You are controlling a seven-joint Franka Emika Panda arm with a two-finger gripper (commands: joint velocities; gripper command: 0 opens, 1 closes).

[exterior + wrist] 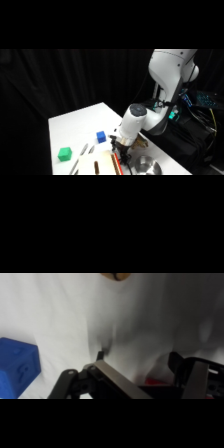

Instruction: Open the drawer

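Observation:
The pale cream box (105, 166) with its dark top slot lies at the table's front edge, cut off by the picture's bottom. A reddish strip of the drawer (118, 163) shows along the box's right side. My gripper (121, 148) hangs right over that strip's far end. In the wrist view my gripper (140, 363) stands open, its fingers (117, 380) apart over white table. A red bit of the drawer (154, 382) shows low between them. The black wire handle cannot be made out for sure.
A blue cube (101, 136) (15, 366) sits just left of the gripper. A green cube (64, 154) lies further left, with metal tongs (80, 157) between it and the box. A round metal bowl (145, 165) stands right of the drawer.

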